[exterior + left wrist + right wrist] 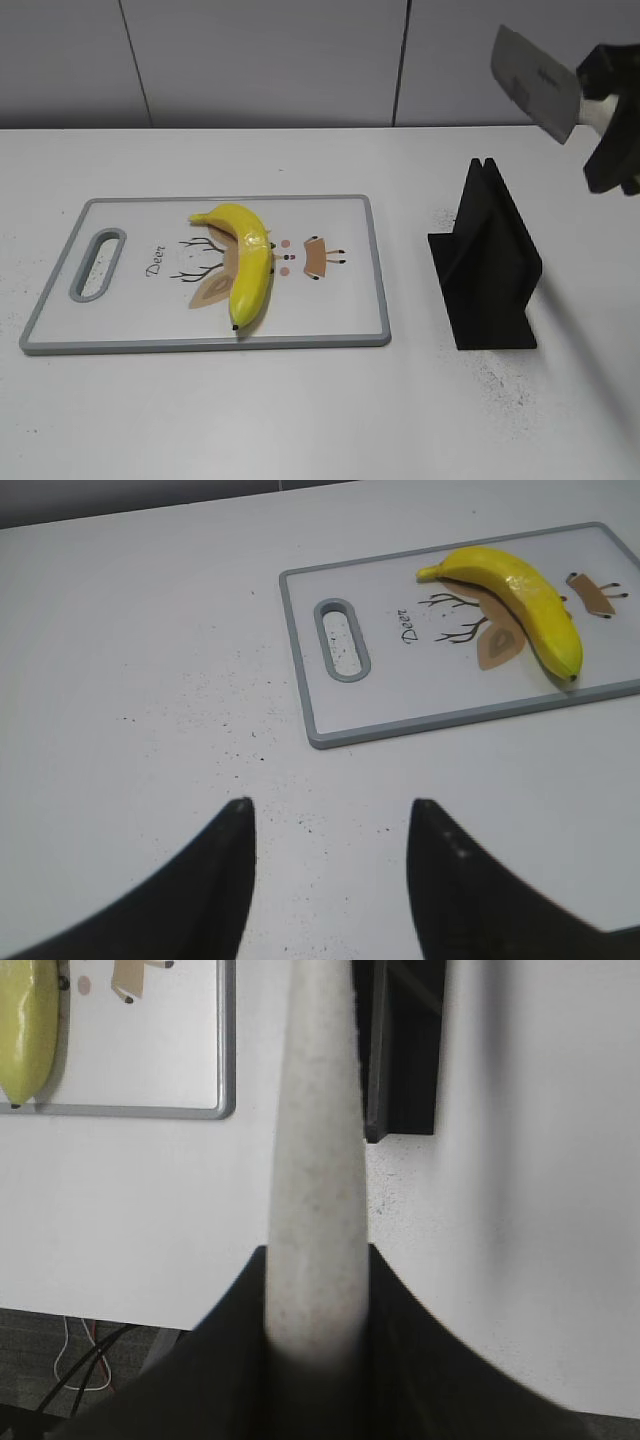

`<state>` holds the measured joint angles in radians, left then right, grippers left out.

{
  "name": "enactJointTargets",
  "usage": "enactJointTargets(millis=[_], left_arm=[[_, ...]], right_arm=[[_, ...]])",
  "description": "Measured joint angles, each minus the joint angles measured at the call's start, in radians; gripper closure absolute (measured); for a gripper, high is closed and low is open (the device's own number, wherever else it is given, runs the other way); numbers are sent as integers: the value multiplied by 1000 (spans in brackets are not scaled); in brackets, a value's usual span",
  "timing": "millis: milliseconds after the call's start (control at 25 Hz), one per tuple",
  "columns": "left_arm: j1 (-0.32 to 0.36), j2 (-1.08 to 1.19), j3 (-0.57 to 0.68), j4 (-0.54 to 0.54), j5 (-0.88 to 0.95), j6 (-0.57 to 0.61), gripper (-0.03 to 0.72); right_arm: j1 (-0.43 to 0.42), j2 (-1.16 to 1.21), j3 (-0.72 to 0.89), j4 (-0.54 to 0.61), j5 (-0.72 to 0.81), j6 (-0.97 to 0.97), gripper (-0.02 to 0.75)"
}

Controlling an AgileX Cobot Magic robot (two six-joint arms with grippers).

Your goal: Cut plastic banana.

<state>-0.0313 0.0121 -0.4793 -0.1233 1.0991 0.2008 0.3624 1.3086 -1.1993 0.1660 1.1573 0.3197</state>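
Yellow plastic banana (pixel 245 262) uncut, whole, on grey-rimmed white cutting board (pixel 120 340), frame centre-left. Your right claw (pixel 612 120) grips steel cleaver (pixel 535 82) upper right, above black knife stand (pixel 485 260). Left claw (pixel 330 825) wide, empty. Cut remains.

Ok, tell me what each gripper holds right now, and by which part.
The right gripper holds the knife by its pale handle, blade raised above the black stand. The left gripper is open and holds nothing.

Bright, even light with soft shadows; glare on the banana (pixel 247 262) (near knife handle (pixel 315 1200) blurred).
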Motion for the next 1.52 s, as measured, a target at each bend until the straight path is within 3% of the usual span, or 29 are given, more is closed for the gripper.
enactJointTargets(millis=[480,760,920,1120,1320,1520], left_arm=[[0,1,-10,8,-2,0,229],[0,129,-60,10,7,53,230],[0,316,-147,-8,-47,177,230],[-7,596,-286,-132,-129,459,230],[-65,873,-468,-180,-145,718,230],[-150,1147,-674,-168,-123,823,230]], right_arm=[[0,-3,-249,-96,65,-11,577],[0,-2,-261,-99,67,-279,577],[0,27,-267,-99,68,-553,577],[0,114,-270,-61,67,-903,577],[0,200,-278,45,0,-1232,577],[0,327,-354,153,-13,-1397,577]])
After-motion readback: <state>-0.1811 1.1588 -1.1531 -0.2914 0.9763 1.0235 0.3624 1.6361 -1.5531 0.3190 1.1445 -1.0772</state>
